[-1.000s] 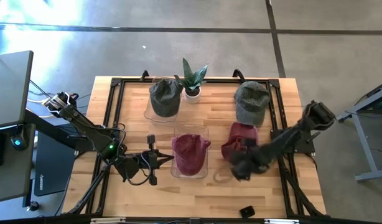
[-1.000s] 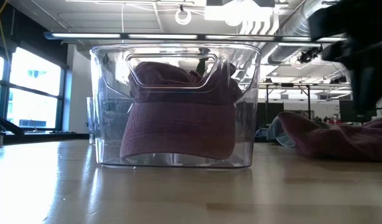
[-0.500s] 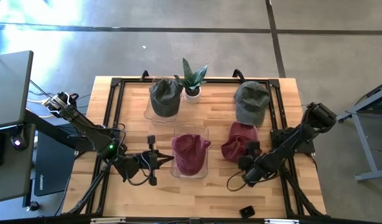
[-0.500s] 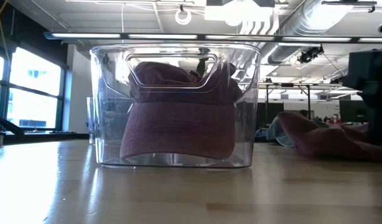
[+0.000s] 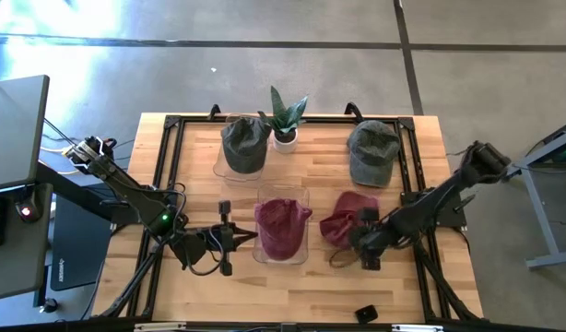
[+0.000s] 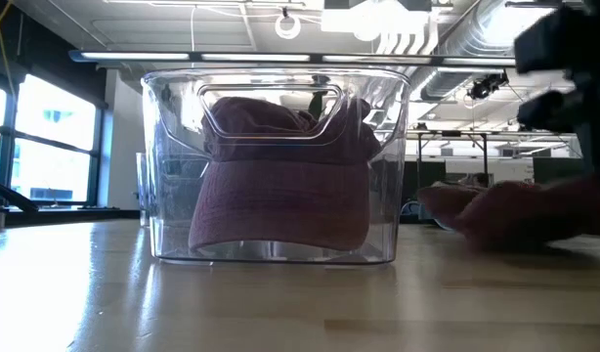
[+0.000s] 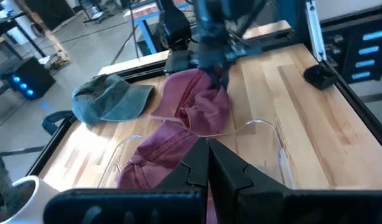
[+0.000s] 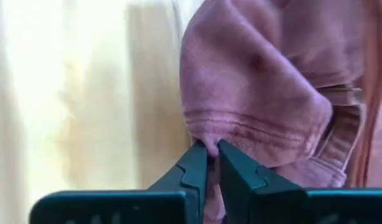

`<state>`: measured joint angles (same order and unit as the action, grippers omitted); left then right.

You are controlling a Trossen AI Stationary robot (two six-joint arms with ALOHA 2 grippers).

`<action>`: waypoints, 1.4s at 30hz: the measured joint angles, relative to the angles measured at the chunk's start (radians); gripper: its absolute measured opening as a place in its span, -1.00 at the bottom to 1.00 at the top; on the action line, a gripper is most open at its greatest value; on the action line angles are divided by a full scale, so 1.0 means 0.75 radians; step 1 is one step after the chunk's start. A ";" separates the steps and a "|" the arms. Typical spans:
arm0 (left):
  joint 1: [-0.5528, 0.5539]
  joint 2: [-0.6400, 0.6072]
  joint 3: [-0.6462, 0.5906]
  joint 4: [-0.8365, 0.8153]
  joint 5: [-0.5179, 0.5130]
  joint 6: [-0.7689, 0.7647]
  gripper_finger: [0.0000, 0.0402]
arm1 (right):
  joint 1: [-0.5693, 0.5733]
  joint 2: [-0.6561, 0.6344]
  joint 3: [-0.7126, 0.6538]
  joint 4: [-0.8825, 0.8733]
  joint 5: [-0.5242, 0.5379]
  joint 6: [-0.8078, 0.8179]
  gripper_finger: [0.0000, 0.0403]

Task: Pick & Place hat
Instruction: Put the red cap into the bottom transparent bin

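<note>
A loose maroon hat (image 5: pixel 341 219) lies crumpled on the table to the right of a clear bin (image 5: pixel 304 254) that holds another maroon hat (image 5: pixel 279 228). My right gripper (image 5: pixel 359 242) is low at the loose hat's near right side, shut on its cloth. The low view shows this hat (image 6: pixel 515 210) to the right of the bin (image 6: pixel 276 166). My left gripper (image 5: pixel 229 238) waits shut just left of the bin. A grey-green hat (image 5: pixel 371 152) rests on the table's far right. My right gripper (image 8: pixel 212 149) pinches a stitched fold at the maroon hat's edge (image 8: pixel 206 135) between its two fingertips. It comes in low from the table's right side. The rest of the hat (image 8: pixel 259 74) lies bunched on the table beyond the fingers.
A second clear bin with a dark green hat (image 5: pixel 244 145) stands at the far left, a potted plant (image 5: pixel 285 118) beside it. A small black object (image 5: pixel 366 314) lies by the near edge. A black frame (image 5: pixel 172 124) borders the tabletop.
My right gripper moved slightly toward the near edge, staying at the loose maroon hat's near side. The hat has bunched up and shifted a little toward the bin and the near edge.
</note>
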<state>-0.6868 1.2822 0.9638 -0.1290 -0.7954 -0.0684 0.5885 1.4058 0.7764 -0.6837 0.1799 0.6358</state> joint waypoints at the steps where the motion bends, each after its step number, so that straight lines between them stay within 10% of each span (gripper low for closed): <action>1: 0.000 0.006 0.000 0.005 0.009 0.019 -1.00 | -0.019 -0.045 0.007 0.002 -0.032 0.015 -0.85; 20: 0.082 0.598 0.003 0.990 0.412 1.326 -0.72 | -0.195 -0.543 -0.274 0.518 -0.304 0.200 -0.93; 31: 0.299 0.937 0.359 0.994 0.443 1.413 0.20 | -0.194 -0.540 -0.342 0.709 -0.352 0.189 -0.93; 42: 0.351 1.071 0.549 0.831 0.316 1.284 0.01 | -0.194 -0.540 -0.341 0.807 -0.352 0.129 -0.98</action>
<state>-0.4235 2.0858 1.3756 0.4944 -0.5587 0.8947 0.4427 1.0008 0.5205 -0.0782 -0.0844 0.7322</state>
